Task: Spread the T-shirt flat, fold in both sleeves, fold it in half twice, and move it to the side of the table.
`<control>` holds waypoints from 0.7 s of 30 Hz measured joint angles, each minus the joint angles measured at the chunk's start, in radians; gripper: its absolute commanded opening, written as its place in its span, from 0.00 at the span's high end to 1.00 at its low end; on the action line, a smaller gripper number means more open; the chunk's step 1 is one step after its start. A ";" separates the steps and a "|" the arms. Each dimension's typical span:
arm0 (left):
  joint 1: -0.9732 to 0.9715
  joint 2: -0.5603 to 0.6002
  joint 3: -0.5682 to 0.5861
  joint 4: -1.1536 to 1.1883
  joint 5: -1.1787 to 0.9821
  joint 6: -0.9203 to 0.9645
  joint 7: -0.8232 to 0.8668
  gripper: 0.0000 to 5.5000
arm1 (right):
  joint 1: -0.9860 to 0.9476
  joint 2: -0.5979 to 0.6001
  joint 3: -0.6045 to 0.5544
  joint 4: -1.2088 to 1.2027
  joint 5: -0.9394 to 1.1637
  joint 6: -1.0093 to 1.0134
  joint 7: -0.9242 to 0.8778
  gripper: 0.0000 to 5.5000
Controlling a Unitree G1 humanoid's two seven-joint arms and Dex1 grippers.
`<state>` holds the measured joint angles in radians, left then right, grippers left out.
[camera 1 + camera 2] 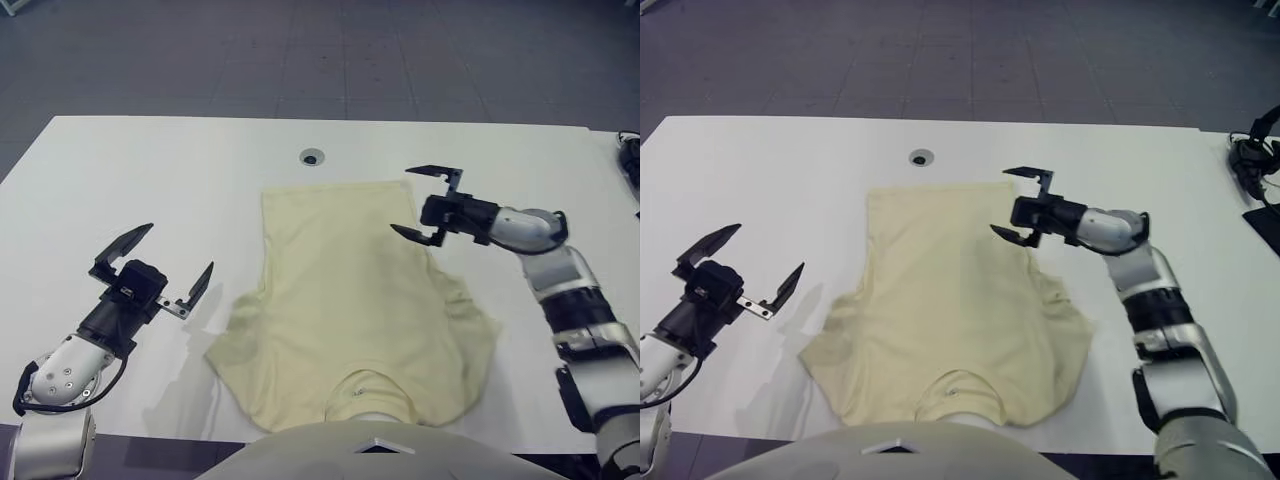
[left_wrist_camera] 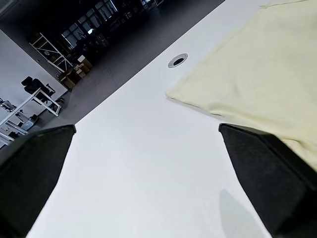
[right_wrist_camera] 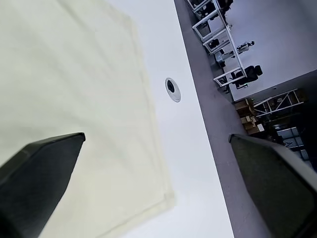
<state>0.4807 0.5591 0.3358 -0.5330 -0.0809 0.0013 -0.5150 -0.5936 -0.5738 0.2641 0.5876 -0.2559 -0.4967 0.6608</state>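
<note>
Here the pale yellow T-shirt [image 1: 345, 300] lies spread in the middle of the white bench [image 1: 150, 170], its collar at the near edge and its hem toward the far side, just short of a small round cable hole [image 1: 312, 157]. Both sleeves stick out, rumpled, one on each side of the body. The right hand [image 1: 402, 200] hangs over the hem's right corner with its fingers spread wide and nothing between them; in the right wrist view the dark fingertips [image 3: 39, 173] frame that corner and the hole beyond it. The left hand [image 1: 180, 247] is over bare bench to the left of the shirt, near the left sleeve but apart from the cloth, also wide and holding nothing. A tangle of black cable [image 1: 1250, 160] sits at the bench's far right edge, well apart from the shirt.
</note>
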 measured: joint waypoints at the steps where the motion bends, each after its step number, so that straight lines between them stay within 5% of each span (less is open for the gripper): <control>1: -0.003 0.000 -0.004 0.002 0.001 -0.001 0.000 0.02 | -0.043 0.025 0.021 0.072 -0.036 -0.014 -0.035 0.02; 10: -0.005 0.001 -0.026 0.007 0.018 -0.025 -0.001 0.02 | -0.329 0.153 0.211 0.607 -0.337 -0.040 -0.382 0.02; 21: -0.002 -0.001 -0.051 0.010 0.040 -0.035 0.006 0.02 | -0.366 0.142 0.248 0.678 -0.380 0.028 -0.463 0.02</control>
<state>0.4791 0.5580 0.2845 -0.5227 -0.0409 -0.0338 -0.5088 -0.9592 -0.4317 0.5119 1.2653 -0.6356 -0.4688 0.1978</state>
